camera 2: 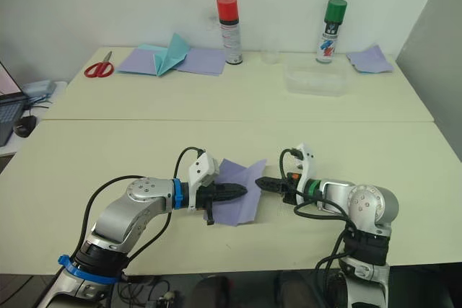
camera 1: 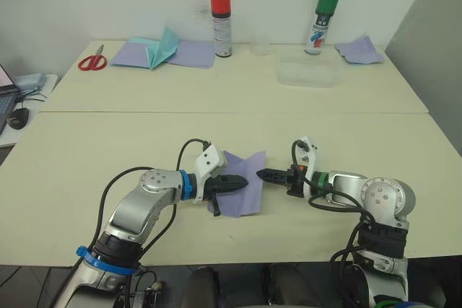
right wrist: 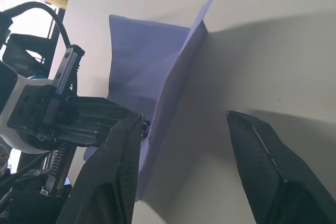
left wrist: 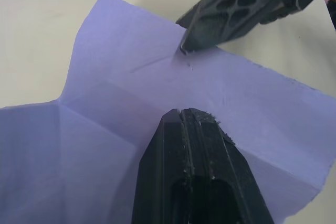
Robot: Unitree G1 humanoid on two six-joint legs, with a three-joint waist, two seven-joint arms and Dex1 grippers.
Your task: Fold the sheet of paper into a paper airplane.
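Left gripper (camera 1: 238, 182) fingers together, pressing sheet of paper (camera 1: 242, 178); right gripper (camera 1: 263, 175) spread apart at three o'clock.

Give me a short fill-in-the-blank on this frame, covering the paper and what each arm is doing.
1. The left gripper rests its closed fingers on top of the lavender ____.
2. The right gripper has its fingers ____, straddling the paper's raised edge.
3. The spray can nearer the scissors has a ____ cap.
4. The teal folded paper lies on the ____ table.

Missing words: sheet of paper; open; red; far
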